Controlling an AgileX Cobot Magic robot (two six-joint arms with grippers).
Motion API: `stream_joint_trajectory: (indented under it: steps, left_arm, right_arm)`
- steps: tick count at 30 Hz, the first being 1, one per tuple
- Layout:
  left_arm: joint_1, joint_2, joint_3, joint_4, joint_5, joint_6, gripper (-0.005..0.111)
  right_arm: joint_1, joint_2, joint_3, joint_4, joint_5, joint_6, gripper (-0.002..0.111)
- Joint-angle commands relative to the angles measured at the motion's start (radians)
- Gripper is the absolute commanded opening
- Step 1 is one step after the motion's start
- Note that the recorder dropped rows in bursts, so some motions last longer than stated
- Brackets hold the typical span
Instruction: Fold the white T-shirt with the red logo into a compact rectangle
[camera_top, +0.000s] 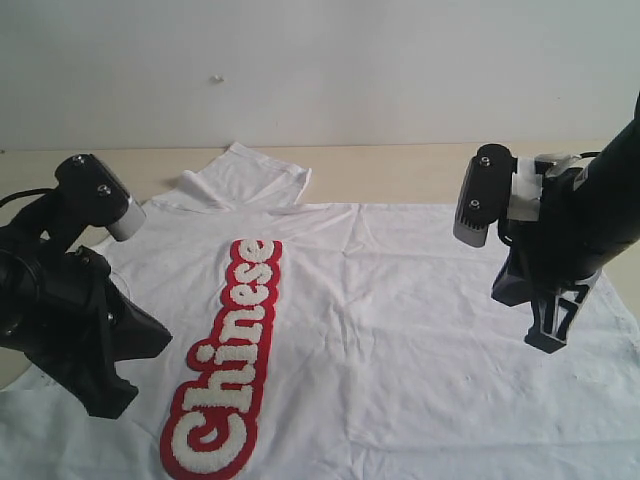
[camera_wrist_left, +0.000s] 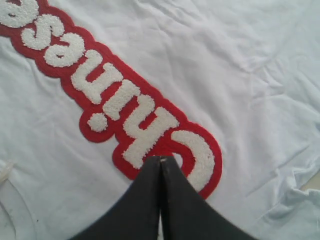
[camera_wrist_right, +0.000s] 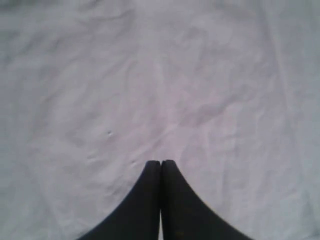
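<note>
We see the white T-shirt (camera_top: 420, 300) spread front up across the desk (camera_top: 400, 170), its cloth lightly creased. The shirt lies under both grippers.

The left gripper (camera_wrist_left: 161, 159) has its 2 jaws pressed together with nothing between them. Its tips point at the "C" end of the red logo (camera_wrist_left: 115, 95), right at the edge of the red patch. From there the white fuzzy letters run away from the tips in a long slanting band. The tips do not touch the cloth.

The right gripper (camera_wrist_right: 161, 162) is likewise closed tight and holds nothing. Only plain white cloth shows around its tips. The logo lies well apart from it, over on the left gripper's side. Its tips point down at the shirt, well above it, and they do not make contact.

1 sleeve (camera_top: 250, 175) lies on the bare desk, farther from both grippers than the logo's "e" end.
</note>
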Motion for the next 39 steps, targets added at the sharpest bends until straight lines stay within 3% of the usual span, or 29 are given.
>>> stream_joint_trajectory:
  steps: [1, 12, 18, 23, 25, 29, 34, 39]
  left_arm:
    - [-0.004, 0.002, -0.005, -0.02, 0.0, -0.034, 0.0]
    - [-0.004, 0.011, -0.005, -0.083, -0.024, -0.036, 0.0]
    - [-0.004, 0.011, -0.005, -0.188, -0.02, -0.038, 0.0]
    - [-0.004, 0.011, -0.005, -0.189, -0.038, -0.006, 0.0]
    - [-0.004, 0.013, -0.005, -0.139, -0.093, 0.06, 0.0]
    - [0.006, 0.081, -0.048, 0.15, -0.051, 0.12, 0.0]
    - [0.084, 0.224, -0.16, 0.363, 0.04, 0.135, 0.0]
    - [0.154, 0.353, -0.257, 0.52, 0.098, 0.28, 0.0]
  right_arm:
    - [0.002, 0.0, -0.008, 0.014, -0.008, 0.007, 0.0]
    - [0.002, 0.004, -0.008, 0.015, -0.008, 0.007, 0.0]
    - [0.002, 0.004, -0.008, 0.013, -0.013, 0.005, 0.0]
    - [0.002, 0.004, -0.008, -0.07, -0.033, 0.005, 0.0]
    - [0.002, 0.004, -0.008, -0.212, -0.033, 0.016, 0.0]
    - [0.002, 0.011, -0.008, -0.43, -0.014, 0.067, 0.0]
    - [0.002, 0.044, -0.013, -0.491, -0.014, 0.067, 0.0]
    - [-0.016, 0.116, -0.05, -0.49, -0.025, 0.044, 0.0]
